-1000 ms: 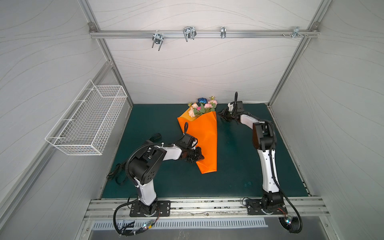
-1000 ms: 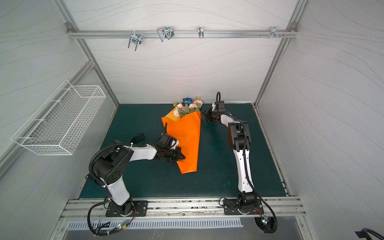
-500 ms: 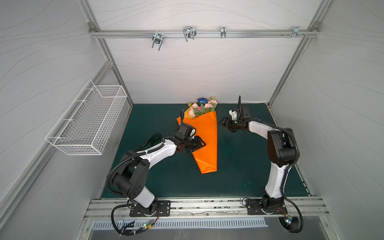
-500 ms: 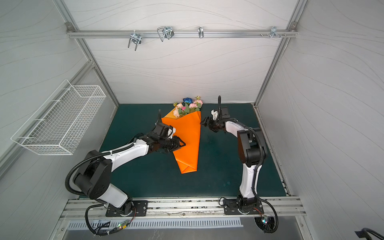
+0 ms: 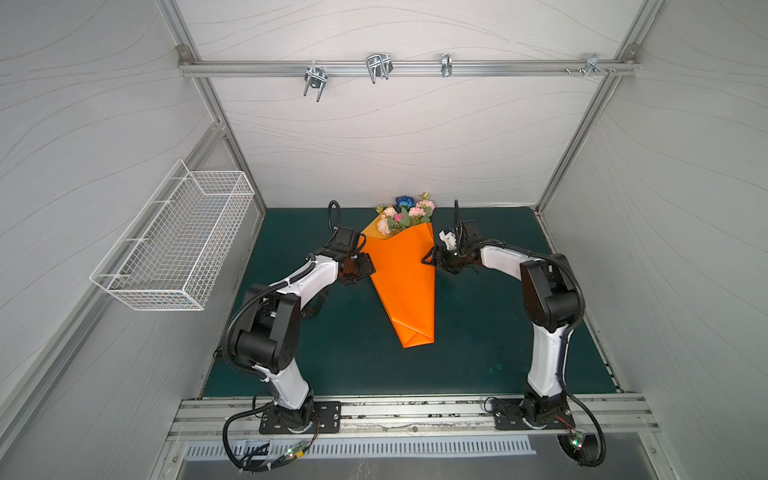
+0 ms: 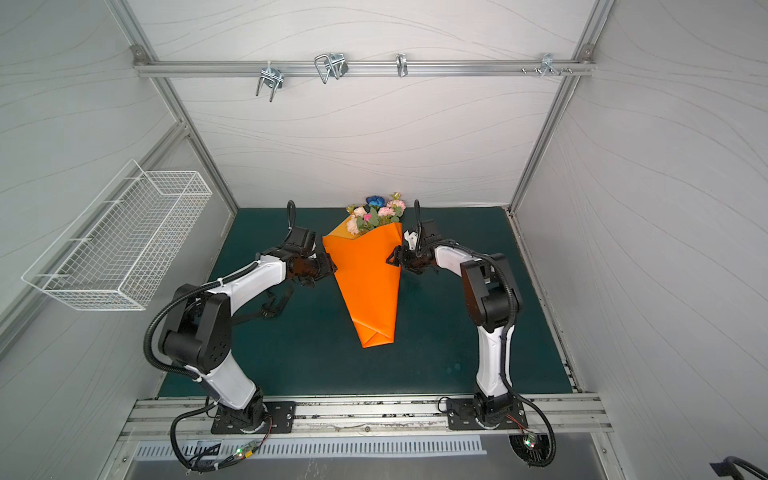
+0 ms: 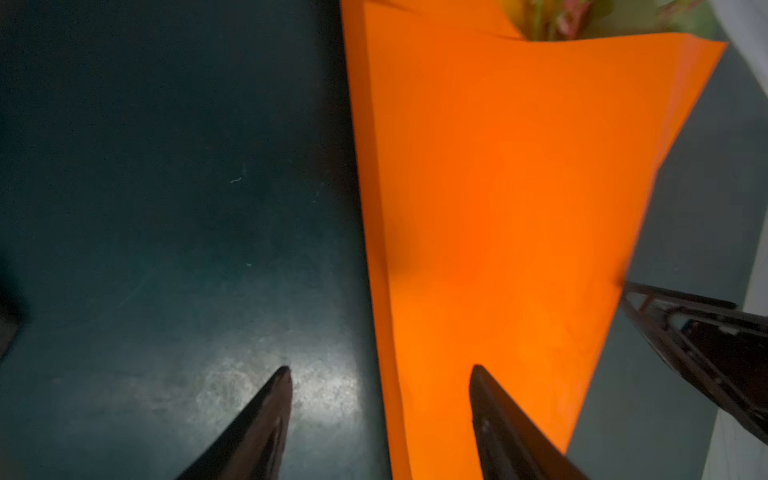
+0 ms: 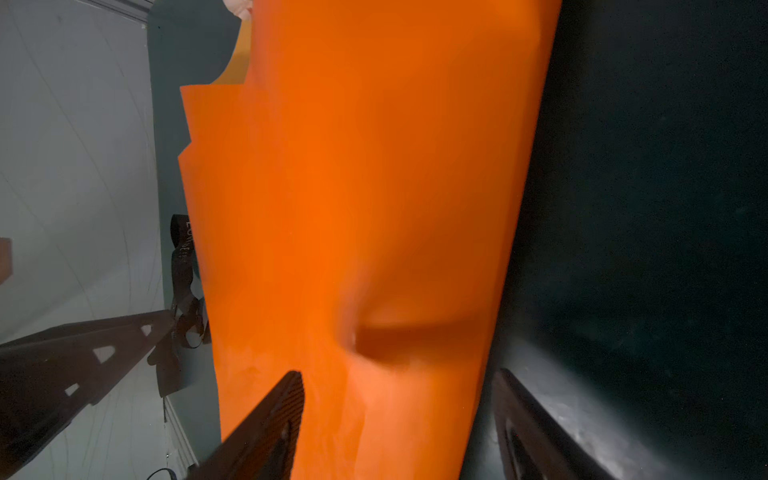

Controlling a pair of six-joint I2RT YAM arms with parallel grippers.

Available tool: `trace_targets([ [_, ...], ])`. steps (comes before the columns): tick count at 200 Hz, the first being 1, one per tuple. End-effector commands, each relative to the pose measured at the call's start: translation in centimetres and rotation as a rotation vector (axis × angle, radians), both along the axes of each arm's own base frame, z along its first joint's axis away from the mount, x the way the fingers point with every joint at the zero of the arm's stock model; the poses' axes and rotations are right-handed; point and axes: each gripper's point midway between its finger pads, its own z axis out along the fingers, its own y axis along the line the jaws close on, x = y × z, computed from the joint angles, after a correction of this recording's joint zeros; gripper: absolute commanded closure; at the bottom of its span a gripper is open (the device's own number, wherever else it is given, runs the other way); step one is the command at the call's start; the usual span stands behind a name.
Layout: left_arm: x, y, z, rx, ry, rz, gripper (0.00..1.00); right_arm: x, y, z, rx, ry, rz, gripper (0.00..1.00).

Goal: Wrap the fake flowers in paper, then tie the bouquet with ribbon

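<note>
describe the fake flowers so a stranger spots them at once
On the dark green mat, an orange paper cone lies in the middle. The bouquet of fake flowers pokes from its wide far end, the only pink, peach and blue cluster there.

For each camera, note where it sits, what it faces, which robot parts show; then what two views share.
Top views: high overhead, facing down at the mat; both arms whole, left pincer and right pincer flanking the cone of flowers.
Left wrist: on the left arm, facing the cone's edge past its open pincer.
Right wrist: on the right arm, facing the cone past its open pincer.
Shared: both wrist views show cone and opposite pincer.
</note>
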Motion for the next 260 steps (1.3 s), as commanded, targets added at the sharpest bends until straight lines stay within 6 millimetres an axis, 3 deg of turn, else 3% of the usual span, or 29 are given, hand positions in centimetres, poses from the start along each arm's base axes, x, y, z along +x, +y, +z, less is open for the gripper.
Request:
trace_targets([
  [1, 2.4, -0.6, -0.1, -0.069, -0.021, -0.009, 0.32, -0.5, 0.2, -1.6, -0.027, 0.037, 0.013, 0.28],
  [32, 4.2, -1.0, -1.6, -0.14, -0.014, -0.01, 0.35, -0.6, 0.4, -2.2, -0.022, 0.053, 0.015, 0.33],
  [72, 5.3, -2.2, -2.7, -0.204, -0.015, -0.035, 0.53, -1.0, 0.9, -2.8, 0.005, 0.075, 0.019, 0.5],
  [91, 5.6, -2.5, -3.1, -0.229, -0.012, -0.034, 0.66, -1.2, 1.2, -2.9, 0.014, 0.081, 0.022, 0.59],
  [102, 5.7, -2.7, -3.5, -0.24, -0.007, -0.034, 0.68, -1.4, 1.3, -3.0, 0.016, 0.083, 0.025, 0.64],
  [171, 5.5, -3.4, -4.6, -0.279, 0.011, -0.041, 1.0, -1.8, 1.0, -3.2, 0.008, 0.089, 0.013, 0.94],
  [182, 5.3, -3.8, -4.8, -0.29, 0.016, -0.045, 1.0, -2.0, 0.8, -3.3, -0.003, 0.089, 0.007, 0.97],
  [220, 4.1, -6.8, -5.0, -0.311, 0.031, -0.102, 1.0, -2.9, -2.2, -3.7, -0.049, 0.113, -0.057, 1.0],
  [260, 2.4, -12.7, -4.8, -0.367, 0.038, -0.163, 1.0, -4.2, -9.0, -3.3, -0.088, 0.119, -0.181, 1.0],
])
